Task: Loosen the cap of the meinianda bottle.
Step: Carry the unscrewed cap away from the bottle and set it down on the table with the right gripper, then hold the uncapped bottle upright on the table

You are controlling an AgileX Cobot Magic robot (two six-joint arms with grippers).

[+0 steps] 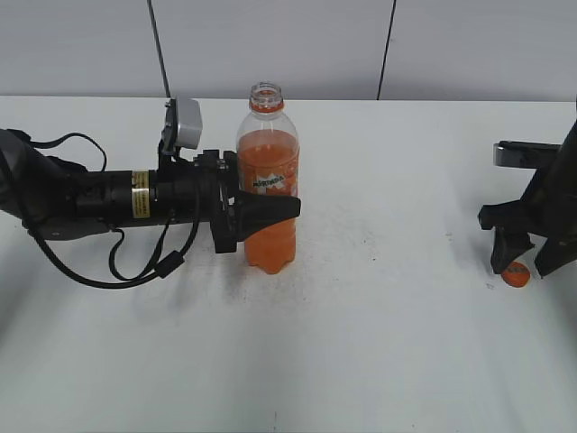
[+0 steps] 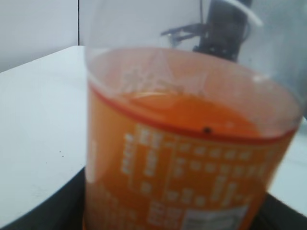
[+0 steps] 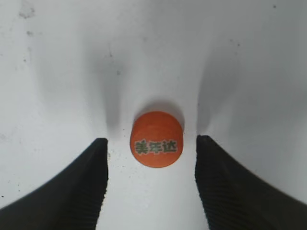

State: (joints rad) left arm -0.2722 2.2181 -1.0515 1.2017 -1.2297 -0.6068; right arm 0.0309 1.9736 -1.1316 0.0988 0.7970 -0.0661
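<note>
The meinianda bottle (image 1: 268, 176) stands upright on the white table (image 1: 379, 343), a little left of the middle, and its mouth is open: no cap sits on the neck, only the orange ring below the thread. The left pincer (image 1: 275, 208) reaches in from the left side, level with the table, and is clamped on the waist of the bottle, just under the label; in the left wrist view the bottle (image 2: 192, 143) fills almost the whole picture, so the grasp is close and firm as far as I can judge. The cap (image 1: 516, 274) lies on the table far at the right, well apart from the bottle. The right pincer (image 1: 517, 268) points down over it, and in the right wrist view its two fingers (image 3: 81, 187) stand apart, one at each side of the cap (image 3: 157, 139), not touching it; the cap rests with its printed top facing up. So I judge that the loosening is already done and more, because the cap is fully off and put down. The step in hand looks like the release of the cap. The next move probably asks the right arm to rise straight up without pushing the cap, while the left pincer gently lets go of the open bottle, since it could spill if tilted.
</note>
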